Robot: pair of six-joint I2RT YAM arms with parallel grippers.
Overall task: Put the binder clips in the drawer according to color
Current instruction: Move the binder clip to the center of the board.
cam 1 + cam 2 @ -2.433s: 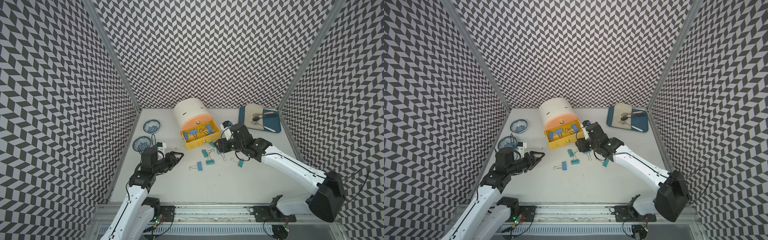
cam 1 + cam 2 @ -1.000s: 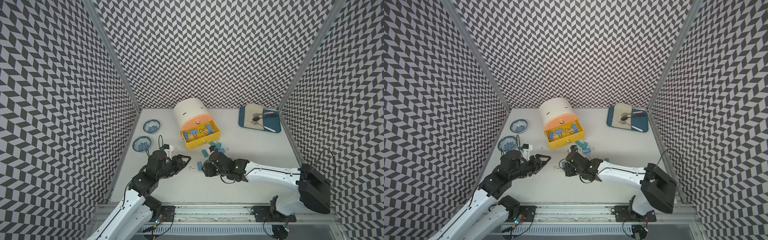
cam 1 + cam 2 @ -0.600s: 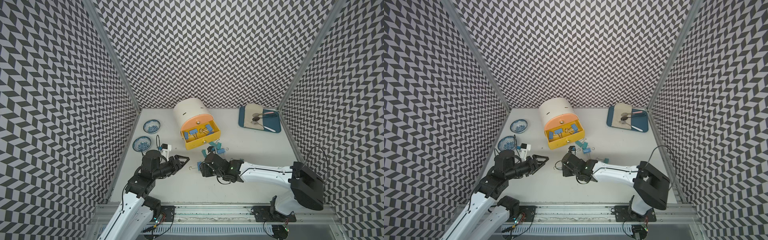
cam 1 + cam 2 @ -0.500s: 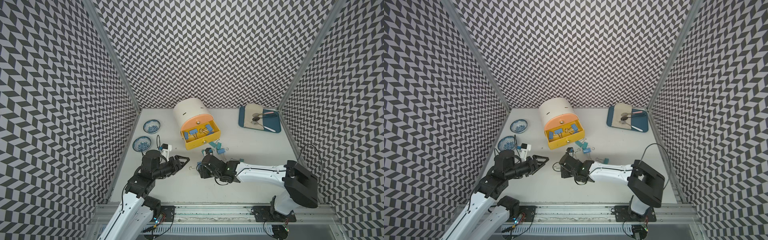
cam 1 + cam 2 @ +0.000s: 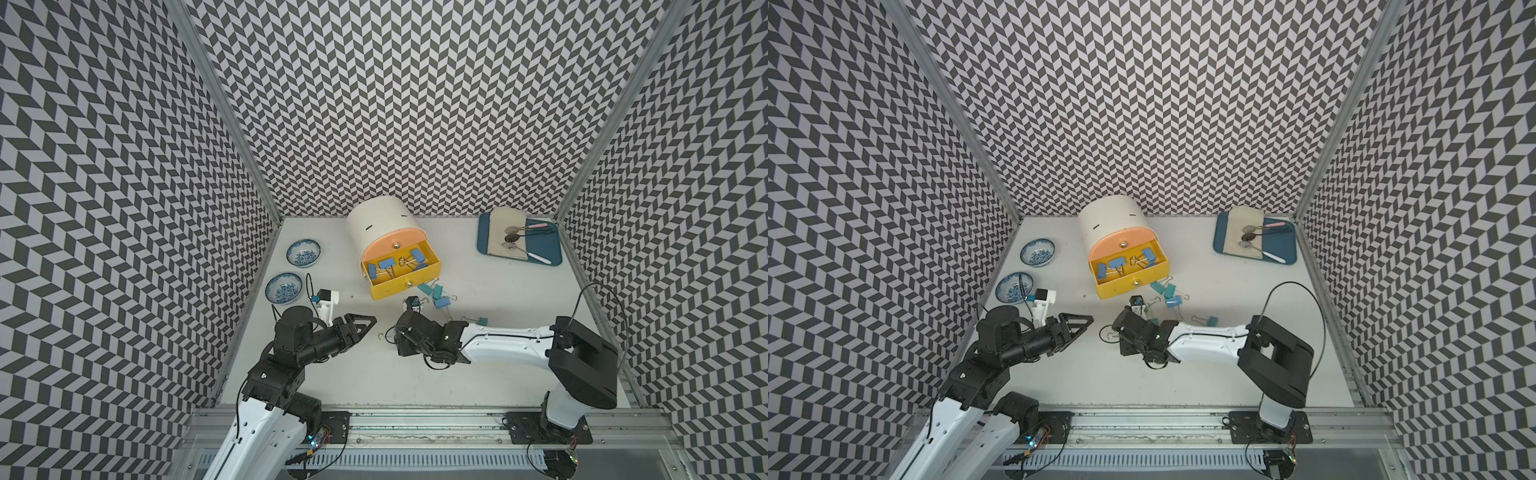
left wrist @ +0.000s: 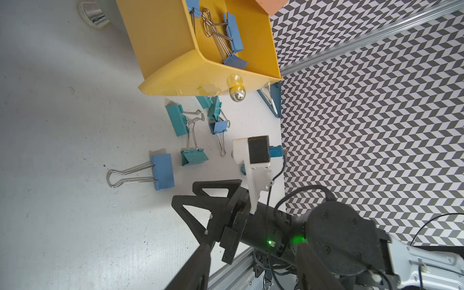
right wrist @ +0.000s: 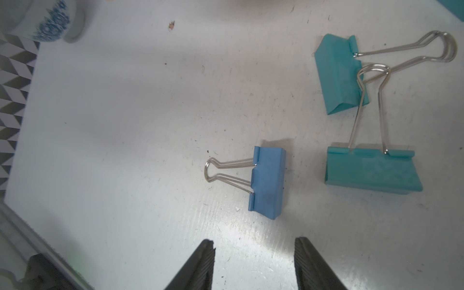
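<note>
The cream drawer cabinet [image 5: 376, 226] stands at the back, its yellow drawer [image 5: 432, 272] pulled out with several blue binder clips [image 5: 386, 264] inside. A blue clip [image 7: 267, 182] lies flat just ahead of my right gripper [image 7: 253, 251], which is open and empty; the clip is in front of the fingertips [image 7: 204, 253], not between them. Two teal clips [image 7: 371, 170] lie beside it. In the left wrist view the right gripper [image 6: 184, 192] hovers next to that blue clip [image 6: 163, 172]. More teal and blue clips [image 5: 437, 296] lie before the drawer. My left gripper [image 5: 368, 324] is open and empty, left of the right one.
Two blue-patterned bowls [image 5: 304, 252] [image 5: 284, 287] sit by the left wall. A blue tray [image 5: 548, 253] with a cloth and spoons is at the back right. Patterned walls close in three sides, and a metal rail [image 5: 415, 419] runs along the front.
My right arm has swung from the drawer's front down and left to the blue clip on the table, its jaws narrowing a little. The left gripper has risen and shifted a little.
</note>
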